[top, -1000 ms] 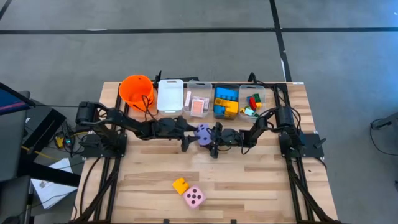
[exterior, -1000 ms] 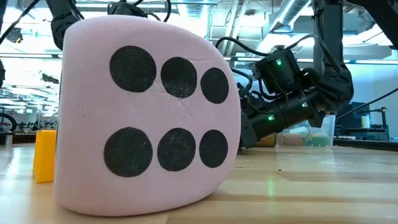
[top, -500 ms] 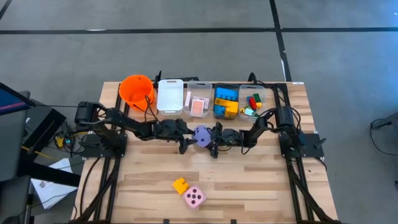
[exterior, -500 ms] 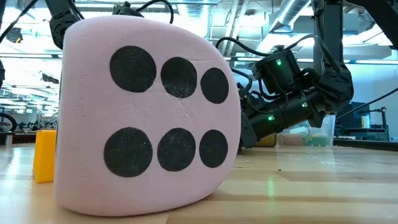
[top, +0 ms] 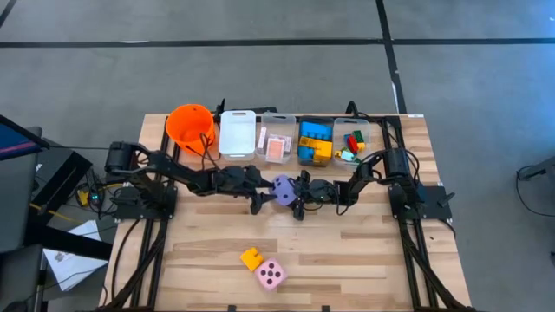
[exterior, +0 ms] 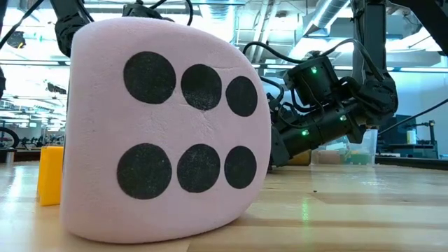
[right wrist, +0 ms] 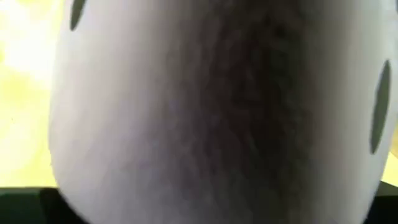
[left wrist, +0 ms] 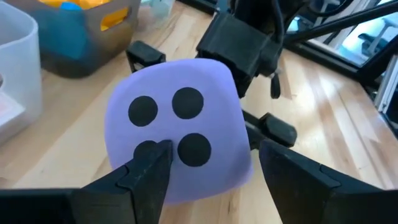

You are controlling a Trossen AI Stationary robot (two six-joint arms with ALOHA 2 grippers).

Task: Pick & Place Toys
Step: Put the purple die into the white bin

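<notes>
Grey floor (top: 260, 69) with dark lines; ceiling ducts (exterior: 329, 14), apparently, overhead.

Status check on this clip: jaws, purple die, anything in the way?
Both grippers, left and right, flank the purple die mid-table. Which one grips: unclear. Pink die and orange brick sit apart.

Both arms reach low toward the middle, meeting end to end. The left gripper (top: 267, 196) and right gripper (top: 293, 198) each have fingers spread around the purple die (top: 282, 187).
</notes>
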